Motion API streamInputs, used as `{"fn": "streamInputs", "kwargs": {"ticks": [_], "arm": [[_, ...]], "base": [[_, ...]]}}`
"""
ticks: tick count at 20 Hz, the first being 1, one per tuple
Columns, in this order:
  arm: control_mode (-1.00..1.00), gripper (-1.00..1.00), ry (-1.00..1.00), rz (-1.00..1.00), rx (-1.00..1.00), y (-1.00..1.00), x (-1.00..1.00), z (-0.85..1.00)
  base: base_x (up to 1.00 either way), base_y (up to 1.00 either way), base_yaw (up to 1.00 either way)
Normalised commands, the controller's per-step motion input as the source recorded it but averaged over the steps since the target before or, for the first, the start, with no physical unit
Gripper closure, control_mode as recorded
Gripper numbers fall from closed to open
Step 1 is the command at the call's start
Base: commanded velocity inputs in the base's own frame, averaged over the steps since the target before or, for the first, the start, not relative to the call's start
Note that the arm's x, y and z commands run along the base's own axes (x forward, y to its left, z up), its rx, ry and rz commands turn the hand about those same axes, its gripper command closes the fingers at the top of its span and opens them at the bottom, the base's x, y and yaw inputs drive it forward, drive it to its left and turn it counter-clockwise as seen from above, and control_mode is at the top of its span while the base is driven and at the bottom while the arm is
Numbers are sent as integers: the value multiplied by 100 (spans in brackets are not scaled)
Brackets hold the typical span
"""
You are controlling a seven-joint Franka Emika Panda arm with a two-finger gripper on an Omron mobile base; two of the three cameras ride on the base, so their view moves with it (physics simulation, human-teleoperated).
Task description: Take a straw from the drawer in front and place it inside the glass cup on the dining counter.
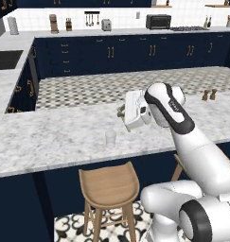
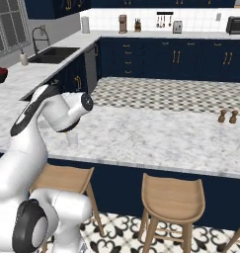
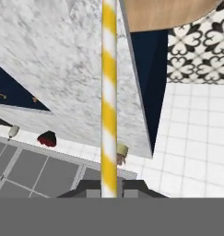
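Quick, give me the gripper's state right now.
Gripper: shut on the straw, which runs straight out between the fingertips, yellow and white striped.

**Cup on the dining counter, stools in front**

The glass cup (image 1: 110, 137) stands on the dining counter (image 1: 50, 137), near its front edge, with the gripper (image 1: 122, 115) above and just behind it to the right. The straw (image 3: 109, 97) runs between the fingertips. A stool (image 1: 109, 186) sits before the counter, below the cup. Two small shakers (image 1: 208, 95) stand side by side on the counter, well to the right. Behind lies the floor, then a cabinet row.
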Motion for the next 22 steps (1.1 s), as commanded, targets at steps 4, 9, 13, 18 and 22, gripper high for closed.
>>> {"fn": "streamInputs", "kwargs": {"ticks": [4, 9, 13, 18, 22], "arm": [[-100, 100, 1, 10, 14, 1, 24, -9], [-100, 100, 0, 11, 7, -8, 5, -9], [-100, 100, 0, 2, 5, 11, 19, -23], [-100, 100, 0, 2, 6, 10, 32, -25], [-100, 100, 0, 0, 9, 0, 23, -13]], "base": [[0, 0, 0], [0, 0, 0], [0, 0, 0], [0, 0, 0], [0, 0, 0]]}}
